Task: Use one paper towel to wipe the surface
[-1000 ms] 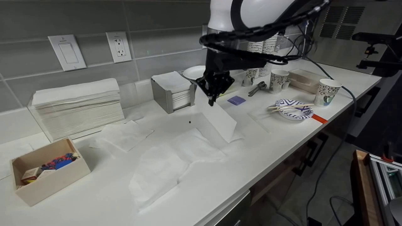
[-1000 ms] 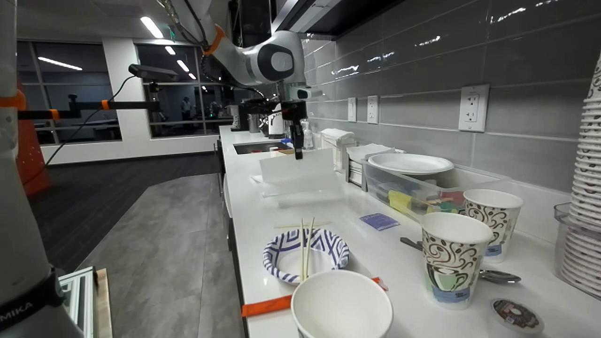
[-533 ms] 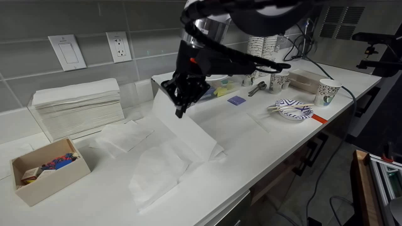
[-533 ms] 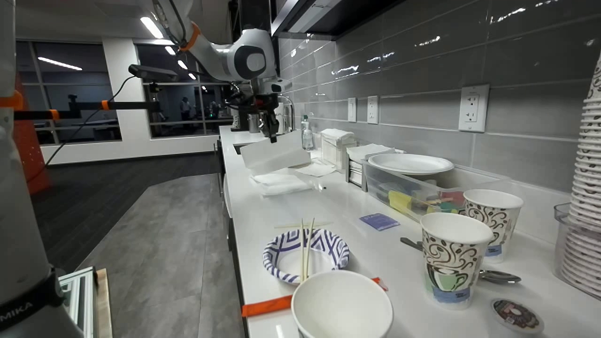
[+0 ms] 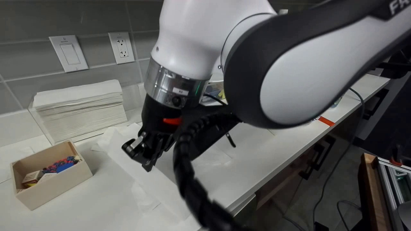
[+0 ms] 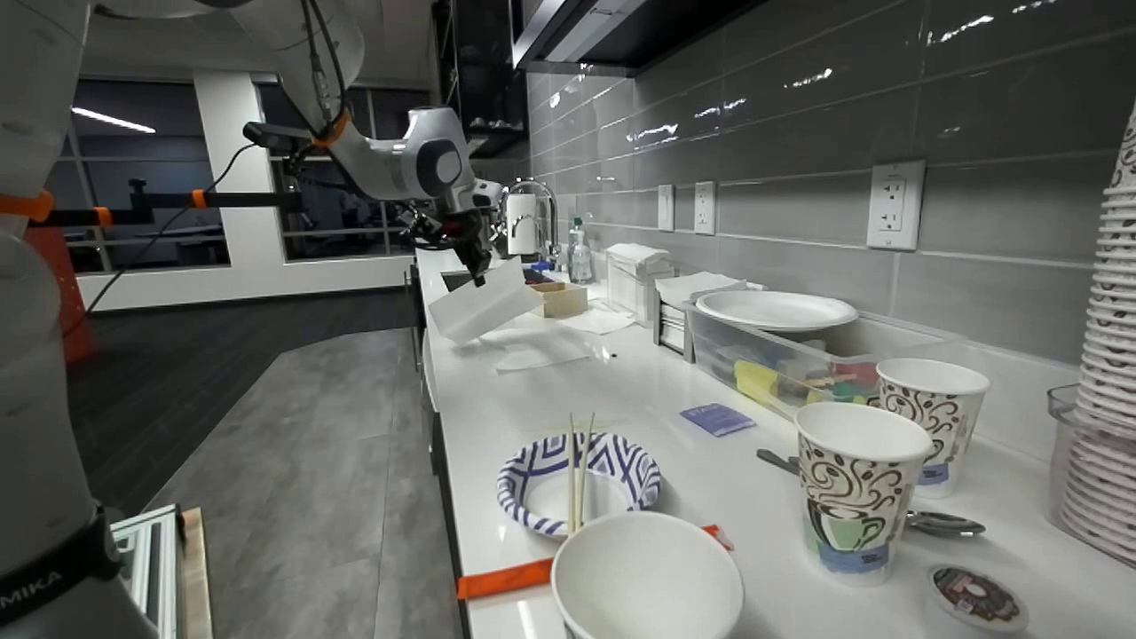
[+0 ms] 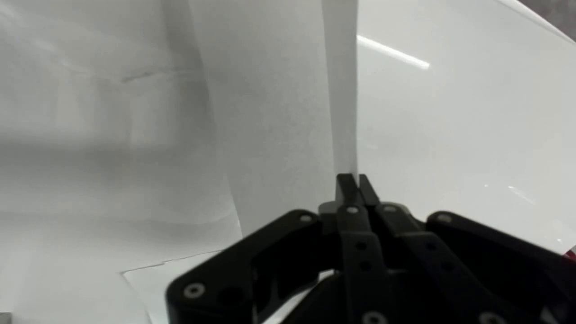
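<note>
Gripper (image 7: 356, 179) enters the wrist view from the bottom, right of centre. Jaws drawn together, only a sliver between the tips, and in it a pinch of the paper towel (image 7: 279, 99); fold or edge, cannot tell. White sheet runs from the tips to the top of that frame. Creased greyish layers fill the left; which belong to the held sheet, unclear.

In an exterior view the paper towel slants across lower centre, below and left of the gripper, over the white countertop (image 5: 106, 202). Loose sheets (image 5: 141, 195) lie partly hidden behind it. Whether its lower edge touches anything, cannot tell. Arm (image 5: 192, 35) takes up upper centre and right; black hose (image 5: 184, 163) curves to the bottom edge.

Left side: thick stack of folded towels (image 5: 80, 112); below it in frame, a wooden box (image 5: 61, 187) of small coloured things. Light switch (image 5: 69, 53) and outlet (image 5: 121, 48) at upper left.

In an exterior view the paper towel hangs tilted left of centre, near the wooden box. Lower centre: bowl (image 6: 632, 461), blue-patterned, chopsticks (image 6: 571, 479) across it. Paper cup (image 6: 646, 577) at the bottom edge, orange strip (image 6: 504, 579) beside it. Purple packet (image 6: 717, 419) right of the bowl.
</note>
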Robot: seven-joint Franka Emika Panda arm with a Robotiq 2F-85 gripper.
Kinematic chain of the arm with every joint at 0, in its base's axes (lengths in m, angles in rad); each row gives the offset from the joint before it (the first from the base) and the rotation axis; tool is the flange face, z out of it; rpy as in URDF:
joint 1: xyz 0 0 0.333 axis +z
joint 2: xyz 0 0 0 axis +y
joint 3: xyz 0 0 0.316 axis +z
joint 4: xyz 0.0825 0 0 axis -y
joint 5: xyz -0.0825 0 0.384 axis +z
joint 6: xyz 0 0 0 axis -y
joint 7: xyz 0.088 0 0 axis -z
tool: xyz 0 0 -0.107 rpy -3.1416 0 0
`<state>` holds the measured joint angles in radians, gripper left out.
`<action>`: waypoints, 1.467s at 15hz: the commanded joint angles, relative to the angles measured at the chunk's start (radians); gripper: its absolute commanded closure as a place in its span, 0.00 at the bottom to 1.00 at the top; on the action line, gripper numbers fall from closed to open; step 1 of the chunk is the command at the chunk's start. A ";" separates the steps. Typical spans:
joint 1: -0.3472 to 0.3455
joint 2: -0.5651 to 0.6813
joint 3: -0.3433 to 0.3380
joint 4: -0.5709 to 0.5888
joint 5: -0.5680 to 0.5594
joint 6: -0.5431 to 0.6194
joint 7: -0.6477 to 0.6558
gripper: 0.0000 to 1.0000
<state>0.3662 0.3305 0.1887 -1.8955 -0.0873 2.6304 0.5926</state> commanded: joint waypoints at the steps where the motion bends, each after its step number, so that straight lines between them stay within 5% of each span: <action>1: 0.030 0.019 -0.021 0.010 0.004 0.016 -0.007 0.99; 10: 0.056 0.094 -0.048 0.074 -0.024 0.066 0.004 1.00; 22: 0.177 0.379 -0.231 0.296 0.023 0.305 0.084 1.00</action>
<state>0.5157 0.6368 -0.0153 -1.6737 -0.1049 2.8955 0.6418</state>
